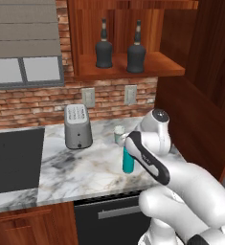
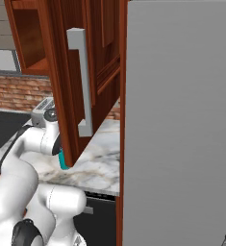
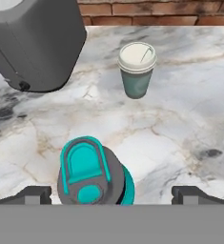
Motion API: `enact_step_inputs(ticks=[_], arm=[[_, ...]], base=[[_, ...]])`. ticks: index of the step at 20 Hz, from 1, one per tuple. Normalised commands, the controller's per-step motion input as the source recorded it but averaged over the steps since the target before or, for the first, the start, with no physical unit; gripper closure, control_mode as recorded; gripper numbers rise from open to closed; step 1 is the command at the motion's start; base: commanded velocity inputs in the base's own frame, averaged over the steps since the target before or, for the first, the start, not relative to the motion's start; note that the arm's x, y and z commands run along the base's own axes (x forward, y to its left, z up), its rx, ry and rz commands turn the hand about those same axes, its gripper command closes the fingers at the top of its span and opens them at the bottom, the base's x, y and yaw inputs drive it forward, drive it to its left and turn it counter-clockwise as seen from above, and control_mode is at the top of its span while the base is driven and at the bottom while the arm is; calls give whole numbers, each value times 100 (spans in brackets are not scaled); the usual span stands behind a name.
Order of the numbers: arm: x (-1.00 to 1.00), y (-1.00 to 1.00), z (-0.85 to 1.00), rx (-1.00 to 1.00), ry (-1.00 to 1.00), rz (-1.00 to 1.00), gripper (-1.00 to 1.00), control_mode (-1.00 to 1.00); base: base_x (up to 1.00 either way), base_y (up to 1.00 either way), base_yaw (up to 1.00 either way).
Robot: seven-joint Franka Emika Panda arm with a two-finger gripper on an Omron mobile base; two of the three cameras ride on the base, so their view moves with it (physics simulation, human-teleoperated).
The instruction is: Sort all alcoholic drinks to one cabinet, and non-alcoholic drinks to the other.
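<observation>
**Lighting and picture quality**

Rendered, evenly bright, no single source evident. Marble counter (image 1: 90, 167) carries only a soft shadow beside the toaster (image 1: 78, 126); faint sheen on the black bottles (image 1: 104, 48). No glare patches. All views slightly soft, low resolution. In the hand view the teal bottle (image 3: 92, 174) cap is mildly blurred.

The marble counter (image 1: 85, 167) carries a grey toaster (image 1: 78, 126) near the brick wall, a small pale green cup (image 3: 137, 70) with a white lid standing upright beside it, and a slim teal bottle (image 1: 128, 161) upright nearer the front edge (its cap seen from above in the hand view). The wide wooden cabinet shelf (image 1: 152, 67) bears two black bottles (image 1: 104, 46) (image 1: 136, 49), upright, side by side, apart from each other.
</observation>
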Motion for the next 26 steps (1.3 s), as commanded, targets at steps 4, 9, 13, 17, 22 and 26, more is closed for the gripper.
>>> enact_step_inputs(ticks=[4, 9, 13, 17, 22, 26], arm=[[9, 0, -8, 0, 0, 0, -100, -100], [2, 0, -9, 0, 0, 0, -100, -100], [4, 0, -8, 0, 0, 0, -100, -100], [2, 1, -11, 0, 0, 0, -100, -100], [6, 5, -7, 0, 0, 1, -100, -100], [9, 7, -6, 0, 0, 1, 100, -100]], base=[[0, 0, 0], [0, 0, 0], [0, 0, 0], [0, 0, 0], [0, 0, 0], [0, 0, 0]])
